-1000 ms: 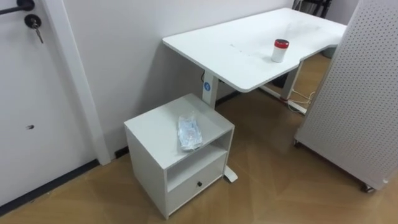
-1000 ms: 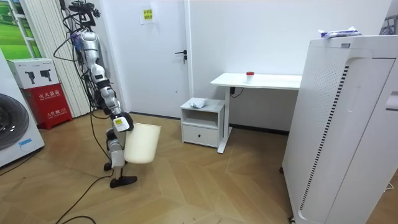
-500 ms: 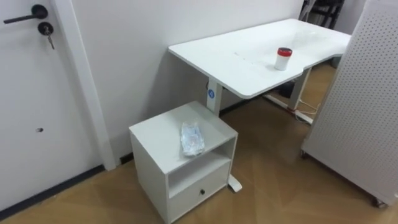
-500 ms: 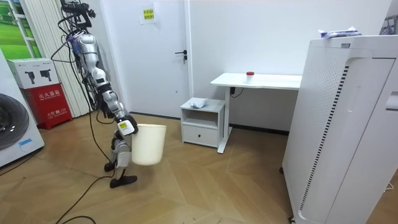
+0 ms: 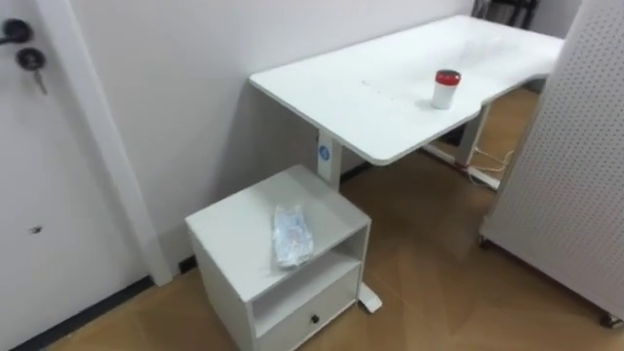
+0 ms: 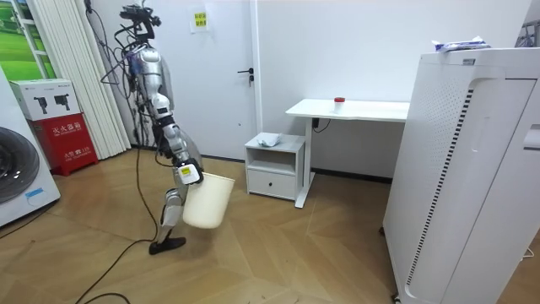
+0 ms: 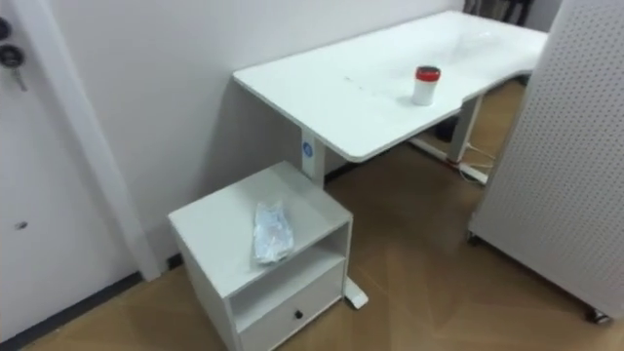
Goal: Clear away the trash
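- The wrapper (image 5: 292, 234) lies untouched on top of the small cabinet (image 5: 226, 219).
- The right hand (image 6: 187, 173) carries a bin (image 6: 207, 203) at its rim, well apart from the cabinet; I cannot tell how its fingers are set.
- The approach, pickup and binning all remain.

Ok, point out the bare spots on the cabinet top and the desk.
Cabinet top: bare on the wall side, left of the crumpled wrapper; the wrapper crowds its front right edge. Desk: bare from the near corner up to the red-lidded jar.

White nightstand (image 5: 239, 226), white desk (image 5: 370, 93), red-lidded jar (image 5: 447, 90) (body white); cream bin (image 6: 207, 201).
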